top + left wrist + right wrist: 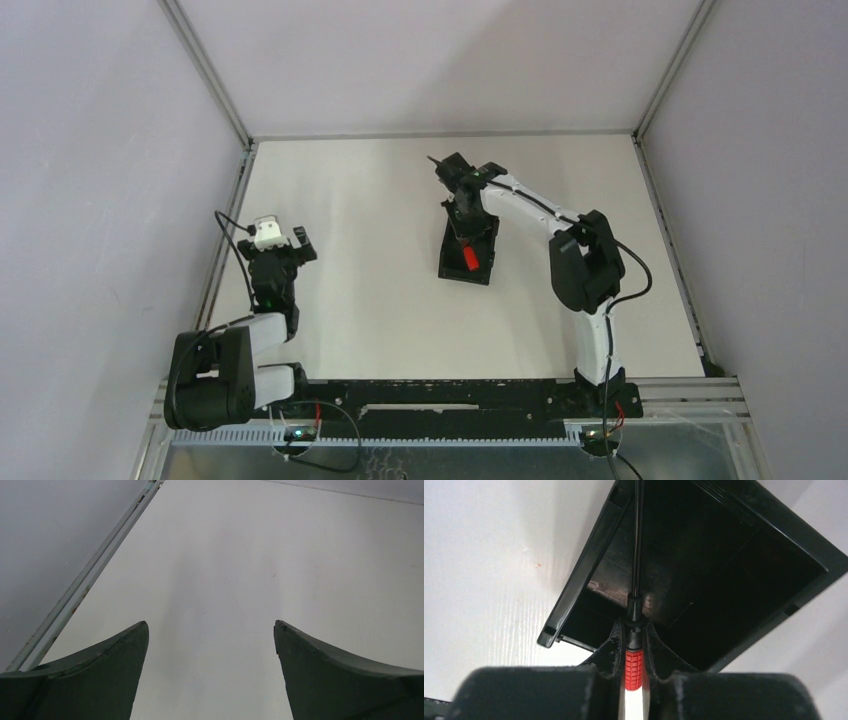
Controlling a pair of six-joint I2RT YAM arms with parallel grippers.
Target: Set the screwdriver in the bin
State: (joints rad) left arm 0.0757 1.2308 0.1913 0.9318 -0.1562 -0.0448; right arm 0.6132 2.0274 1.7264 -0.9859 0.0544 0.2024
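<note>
My right gripper (pixel 463 238) is shut on the screwdriver (pixel 470 261) and holds it over the black bin (pixel 485 268) in the middle of the table. In the right wrist view the red handle of the screwdriver (pixel 634 667) sits between my fingers (pixel 611 647). Its thin dark shaft runs forward over the bin's open inside, close to the bin's left wall (pixel 576 582). I cannot tell whether the tip touches the bin. My left gripper (pixel 285 247) is open and empty at the left side of the table, far from the bin; its fingers (pixel 107 675) frame bare table.
A metal frame rail (pixel 85 577) runs along the table's left edge close to the left gripper. Grey walls enclose the table on three sides (pixel 440 60). The white tabletop (pixel 370 290) lies between the two arms.
</note>
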